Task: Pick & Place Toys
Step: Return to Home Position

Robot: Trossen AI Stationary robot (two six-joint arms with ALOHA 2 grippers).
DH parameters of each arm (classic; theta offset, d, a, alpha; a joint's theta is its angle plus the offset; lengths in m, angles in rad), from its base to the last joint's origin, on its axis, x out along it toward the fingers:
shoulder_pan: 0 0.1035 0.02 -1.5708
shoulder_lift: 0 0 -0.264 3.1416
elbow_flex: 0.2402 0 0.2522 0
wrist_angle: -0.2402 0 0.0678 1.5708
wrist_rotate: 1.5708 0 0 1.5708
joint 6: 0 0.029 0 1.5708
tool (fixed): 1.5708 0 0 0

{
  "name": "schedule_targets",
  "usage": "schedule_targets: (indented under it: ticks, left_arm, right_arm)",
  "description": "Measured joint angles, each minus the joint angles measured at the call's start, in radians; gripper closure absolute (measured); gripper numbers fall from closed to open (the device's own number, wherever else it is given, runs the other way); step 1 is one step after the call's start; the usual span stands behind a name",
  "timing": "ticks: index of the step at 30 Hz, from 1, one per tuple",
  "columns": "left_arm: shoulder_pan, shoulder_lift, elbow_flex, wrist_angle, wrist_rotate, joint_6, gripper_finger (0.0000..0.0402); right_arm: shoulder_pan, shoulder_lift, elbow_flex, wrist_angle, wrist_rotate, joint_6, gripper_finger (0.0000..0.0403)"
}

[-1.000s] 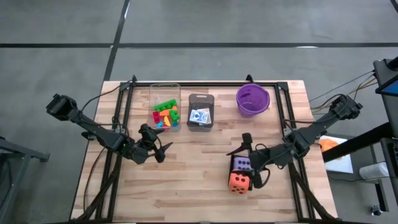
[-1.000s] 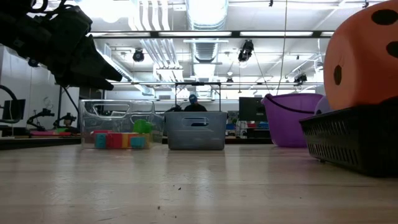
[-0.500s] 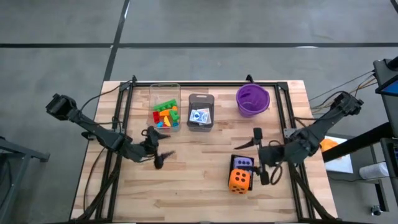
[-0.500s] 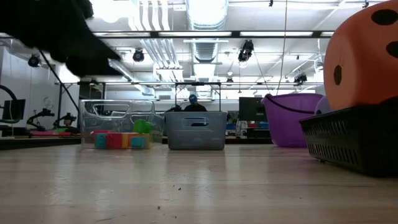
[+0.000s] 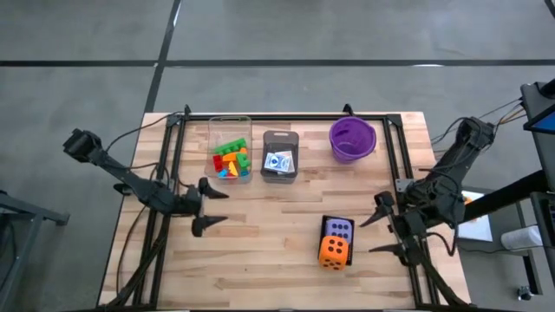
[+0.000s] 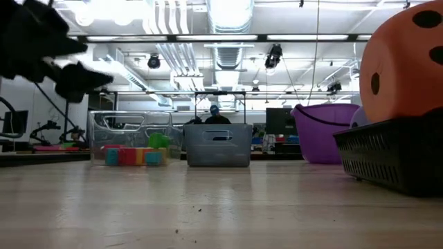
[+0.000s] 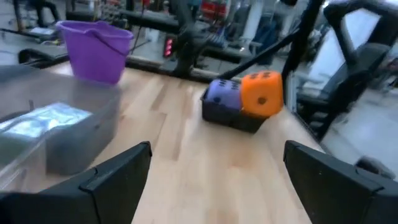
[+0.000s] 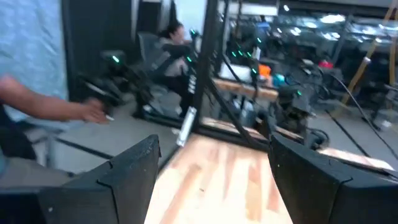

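Left gripper [image 5: 202, 208] spread wide, empty; bricks [image 5: 231, 159] near it. Right gripper [image 5: 383, 229] likewise spread, empty (dice [image 5: 332, 252] in black bin [image 6: 387, 155] beside it).

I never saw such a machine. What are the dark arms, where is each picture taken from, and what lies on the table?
It is a robot with two arms, each ending in a two-finger hand. One picture looks straight down, one level across the table, two from cameras on the wrists. The left hand and the right hand hang open above the table, holding nothing. At the far edge stand a clear bin of building bricks, a grey bin with a card pack and a purple bowl. Nearer, a black bin holds a purple die and an orange die.
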Motion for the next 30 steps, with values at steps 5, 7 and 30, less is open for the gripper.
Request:
schedule_targets:
  ticks: [5, 7, 30]
  left_arm:
    - [0.006, -0.179, -0.004, -0.291, -0.035, -0.06, 0.0034]
    - [0.008, -0.285, -0.004, -0.379, -0.033, -0.061, 0.0034]
    - [0.015, -0.732, 0.034, -0.655, -0.078, 0.089, 0.0034]
  right_arm:
    - [0.051, -0.077, -0.074, 0.021, 0.024, -0.008, 0.0112]
    - [0.062, -0.106, -0.087, 0.019, 0.034, -0.018, 0.0112]
    - [0.064, -0.8, -0.611, -0.035, -0.347, -0.079, 0.0112]
